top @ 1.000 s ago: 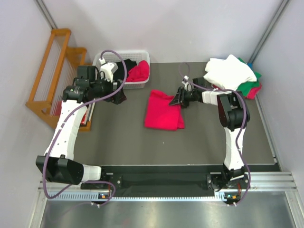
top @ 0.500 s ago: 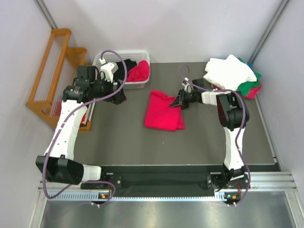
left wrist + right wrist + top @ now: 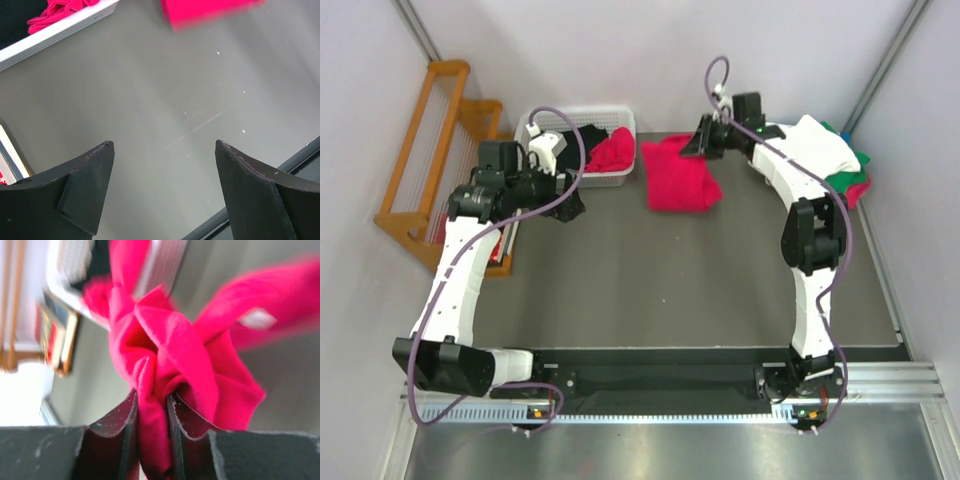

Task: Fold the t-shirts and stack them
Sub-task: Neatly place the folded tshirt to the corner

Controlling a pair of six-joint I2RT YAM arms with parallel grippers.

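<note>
Right wrist view shows my right gripper (image 3: 150,405) clamped on a bunched fold of the crimson t-shirt (image 3: 175,355), cloth squeezed between the two fingers (image 3: 112,427) and the rest hanging in loose folds beyond them, blurred. A small white neck label (image 3: 257,318) shows on the far flap. I judge the pinch sits on gathered fabric rather than a clean edge, which is why the shirt hangs crumpled instead of flat.

From the top external view, the right gripper (image 3: 705,140) is at the far side of the table (image 3: 650,290), and the crimson t-shirt (image 3: 678,175) drapes below it, apparently lifted, between the white lattice basket (image 3: 620,180) and the pile of folded shirts (image 3: 810,155) at the far right. That pile has a white tee on top with green and red showing underneath. I take it the carry is aimed at that stack, since the shirt already looks folded.

My left gripper (image 3: 570,205) waits just in front of the basket, jaws wide apart and holding nothing; its wrist view shows only bare table between the fingers (image 3: 85,185). The basket holds another red tee (image 3: 612,150) and something black, so I reckon the left arm is parked near the next pick. A wooden rack (image 3: 430,150) stands off the table's left edge.
</note>
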